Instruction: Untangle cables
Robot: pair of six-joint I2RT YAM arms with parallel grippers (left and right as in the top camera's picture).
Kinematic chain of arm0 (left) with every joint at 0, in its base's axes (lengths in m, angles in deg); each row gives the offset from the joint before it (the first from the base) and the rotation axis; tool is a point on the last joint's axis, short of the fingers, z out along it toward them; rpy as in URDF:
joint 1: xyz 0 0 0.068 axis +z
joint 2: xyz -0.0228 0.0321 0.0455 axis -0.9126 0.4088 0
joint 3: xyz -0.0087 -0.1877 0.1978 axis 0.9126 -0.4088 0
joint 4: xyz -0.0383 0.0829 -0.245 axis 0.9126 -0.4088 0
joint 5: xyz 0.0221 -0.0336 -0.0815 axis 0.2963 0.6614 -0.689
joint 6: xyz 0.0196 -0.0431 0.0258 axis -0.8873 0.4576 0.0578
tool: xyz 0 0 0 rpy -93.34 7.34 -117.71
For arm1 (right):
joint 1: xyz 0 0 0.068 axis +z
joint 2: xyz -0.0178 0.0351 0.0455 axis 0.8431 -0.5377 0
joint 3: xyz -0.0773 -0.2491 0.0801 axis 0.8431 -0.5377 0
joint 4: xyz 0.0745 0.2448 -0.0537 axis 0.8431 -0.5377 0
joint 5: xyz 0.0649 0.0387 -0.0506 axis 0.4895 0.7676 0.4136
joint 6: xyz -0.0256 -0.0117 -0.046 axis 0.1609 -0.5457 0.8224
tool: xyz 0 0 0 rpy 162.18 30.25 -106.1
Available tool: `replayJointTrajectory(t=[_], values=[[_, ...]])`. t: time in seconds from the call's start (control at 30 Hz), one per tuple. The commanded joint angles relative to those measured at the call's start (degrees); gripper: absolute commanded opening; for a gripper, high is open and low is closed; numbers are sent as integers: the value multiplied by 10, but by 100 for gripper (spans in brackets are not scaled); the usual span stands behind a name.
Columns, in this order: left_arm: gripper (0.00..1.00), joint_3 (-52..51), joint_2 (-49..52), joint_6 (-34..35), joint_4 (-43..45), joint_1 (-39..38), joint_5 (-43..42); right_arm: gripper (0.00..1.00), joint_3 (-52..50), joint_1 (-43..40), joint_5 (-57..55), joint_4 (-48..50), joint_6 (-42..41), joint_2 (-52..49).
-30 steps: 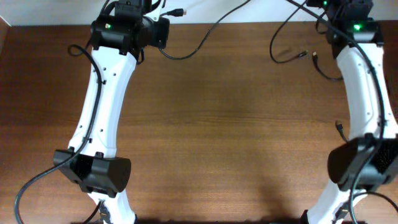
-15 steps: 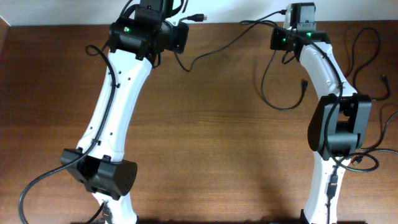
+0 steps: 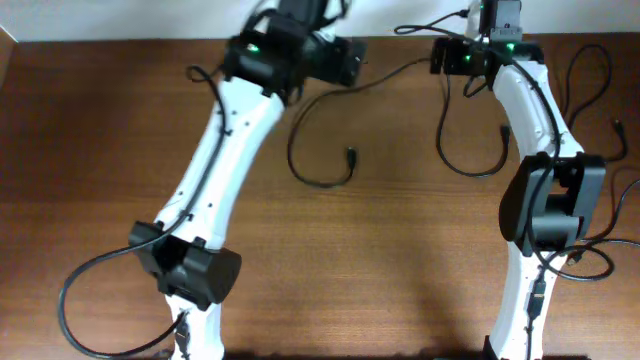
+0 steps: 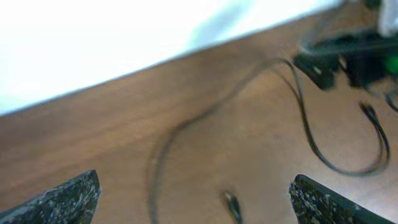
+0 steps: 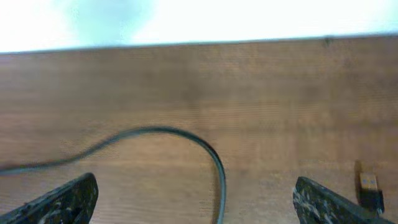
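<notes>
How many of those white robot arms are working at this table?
2. The left arm stretches up the picture's left half; the right arm stands near the right edge. None looks hidden.

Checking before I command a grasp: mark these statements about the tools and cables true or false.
1. The left tool is shut on a cable. False: it is open with nothing between its fingers, and the cable lies loose on the table.
2. The right tool is open and empty. True.
3. A plug end lies free on the table, gripped by neither tool. True.
4. The cables sit in one tight coil at the table's middle. False: the cables lie as separate loose loops towards the far edge and right side.
</notes>
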Motion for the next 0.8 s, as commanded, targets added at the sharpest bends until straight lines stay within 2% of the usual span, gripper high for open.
replayJointTrajectory(t=[0.0, 0.17, 0.3, 0.37, 0.43, 0.47, 0.53, 0.6, 0.63, 0.77], values=[[99, 48, 0, -1, 0, 64, 10, 99, 33, 43, 47, -49, 60, 3], [99, 50, 0, -1, -22, 119, 10, 99, 33, 194, 20, -218, 94, 4], [99, 50, 0, -1, -24, 131, 34, 99, 31, 288, 25, -370, 98, 4], [99, 58, 0, 0, -18, 150, 58, 99, 31, 324, 29, -419, 167, 4], [99, 98, 0, 31, -19, 177, 120, 99, 31, 341, 29, -429, 197, 4], [99, 127, 0, 46, -33, 193, 154, 99, 30, 341, 86, -432, 254, 4], [99, 144, 0, 46, -54, 203, 167, 99, 27, 340, 152, -450, 403, 2], [99, 144, 0, 46, -69, 206, 167, 99, -6, 340, 175, -449, 534, -2], [99, 144, 0, 45, -74, 206, 167, 99, -47, 340, 174, -439, 568, -2], [99, 144, 0, 26, -84, 206, 169, 99, -141, 340, 176, -364, 580, -2]])
